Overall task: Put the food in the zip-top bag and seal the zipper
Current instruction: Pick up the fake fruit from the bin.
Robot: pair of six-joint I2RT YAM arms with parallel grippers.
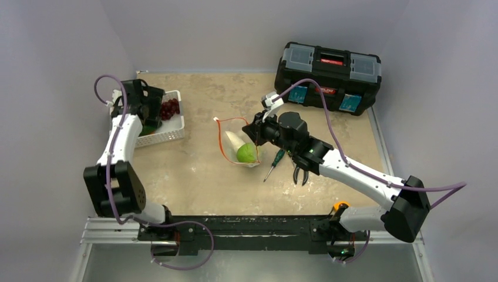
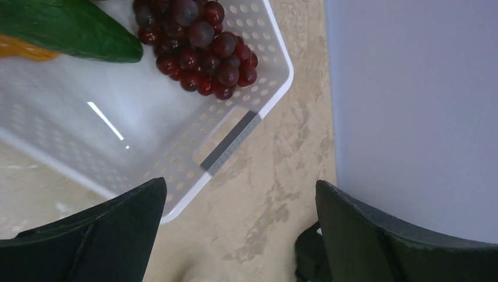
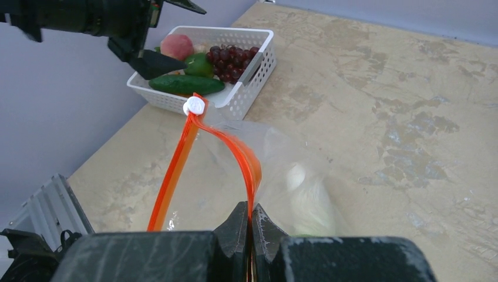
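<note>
- While pale grey walls (image 1: 246, 29) close in on three sides, a mottled beige table (image 1: 194, 182) fills the middle of the top view.
- A black toolbox (image 1: 327, 76) sits at upper right. A green-handled screwdriver (image 1: 273, 163) and pliers (image 1: 301, 174) lie right of centre, the pliers partly under the right arm.
- The white basket (image 1: 170, 136) at upper left holds the grape bunch (image 2: 197, 44), cucumber (image 2: 70, 29) and peach (image 3: 176, 46). The left gripper (image 2: 241, 200) hangs over its corner, fingers spread wide and empty.
- The zip-top bag (image 1: 238, 130) lies at centre with a green round fruit (image 1: 246, 153) and a pale vegetable (image 1: 233, 140) inside. The right gripper (image 3: 249, 226), pressed together, pinches the zipper (image 3: 176, 170) and hides the bag's right edge from above.
</note>
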